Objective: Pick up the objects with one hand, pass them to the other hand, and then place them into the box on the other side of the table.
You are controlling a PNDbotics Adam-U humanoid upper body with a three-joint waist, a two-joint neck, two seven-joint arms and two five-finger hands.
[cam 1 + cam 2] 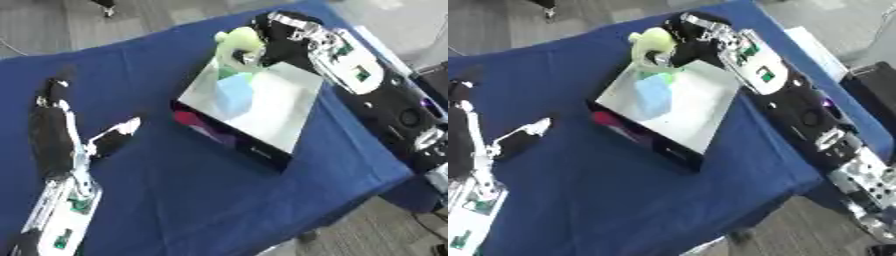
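My right robot hand (278, 37) grips the pale green object (238, 44) over the box (271, 107) (left robot hand (54, 127) is held open above the surface (192, 185))

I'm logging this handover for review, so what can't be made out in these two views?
- Right hand: its fingers hide part of the pale yellow-green curved object; the object's identity stays unclear.
- White-lined dark box: a light blue block and a green piece are blurred; shapes uncertain.
- Left hand: cut by the right eye view's left edge.
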